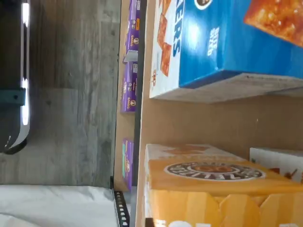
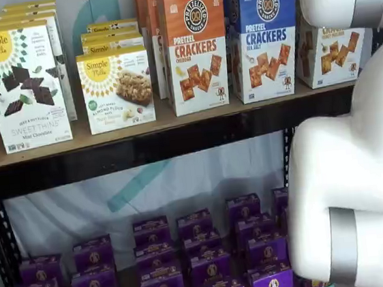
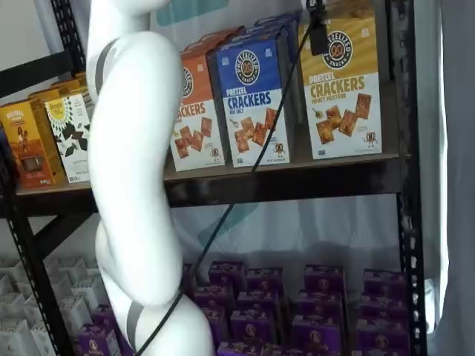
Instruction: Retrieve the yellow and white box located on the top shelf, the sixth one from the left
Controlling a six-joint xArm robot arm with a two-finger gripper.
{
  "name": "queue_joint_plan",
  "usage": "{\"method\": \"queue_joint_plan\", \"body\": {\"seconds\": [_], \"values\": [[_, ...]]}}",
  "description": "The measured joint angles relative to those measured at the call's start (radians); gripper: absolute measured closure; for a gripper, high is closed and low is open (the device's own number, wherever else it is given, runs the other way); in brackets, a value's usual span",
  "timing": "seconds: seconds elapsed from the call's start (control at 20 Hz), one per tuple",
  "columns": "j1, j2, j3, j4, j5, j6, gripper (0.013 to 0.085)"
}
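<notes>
While gripper shows only as dark piece at box top, finger gap cannot be judged. Yellow and white box upright at top shelf right end, beside blue box.

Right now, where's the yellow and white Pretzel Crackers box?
In both shelf views the yellow and white box stands upright at the right end of the top shelf, just right of the blue-topped Pretzel Crackers box; the arm partly hides it in one.
</notes>
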Motion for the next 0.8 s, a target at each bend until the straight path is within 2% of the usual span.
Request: {"method": "queue_joint_plan", "body": {"seconds": [0.45,0.8], "values": [[-0.018,-0.01,-0.006,0.014,0.029,-0.009,0.041],[-0.049,-0.054,0.018,0.037,0.064,-0.027,0.041]]}}
